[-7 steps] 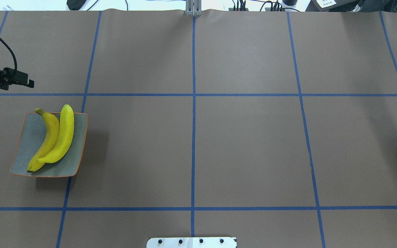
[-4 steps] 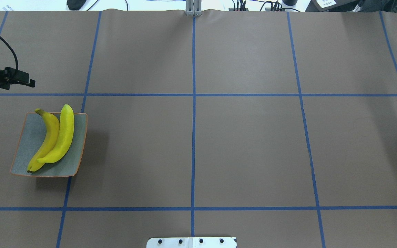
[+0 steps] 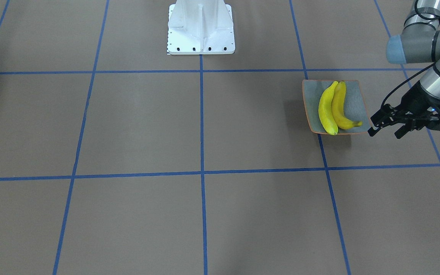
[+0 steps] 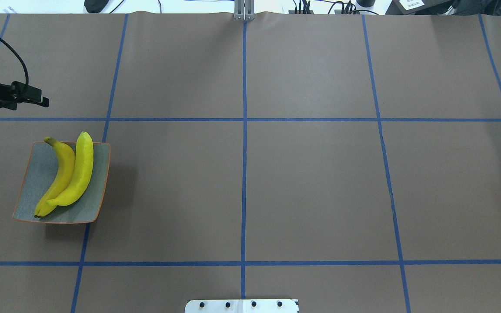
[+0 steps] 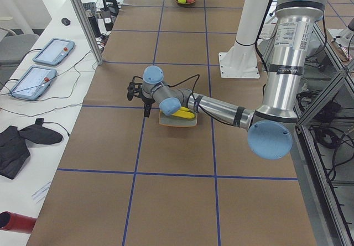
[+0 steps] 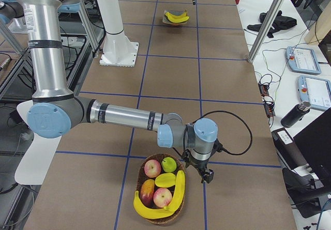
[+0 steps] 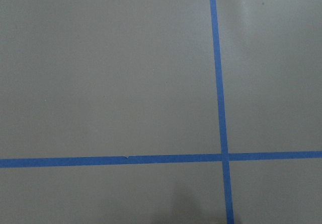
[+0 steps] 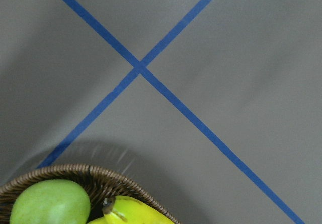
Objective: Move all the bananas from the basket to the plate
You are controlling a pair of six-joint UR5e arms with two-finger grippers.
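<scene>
L gripper (image 3: 385, 131) spread, empty, frame right beside plate (image 3: 357, 97). R gripper (image 6: 207, 175) by basket (image 6: 170, 220), spread, empty. Risk: banana (image 6: 155, 208) wedged against apples (image 6: 153, 168); pull may spill fruit.

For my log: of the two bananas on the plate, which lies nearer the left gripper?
The deeper-yellow banana, whose dark stem tip points toward the left gripper; the paler banana lies beyond it, away from the gripper.

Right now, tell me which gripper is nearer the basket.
Right. The right gripper hangs just beside the basket; the left gripper is far off at the other end, by the plate.
</scene>
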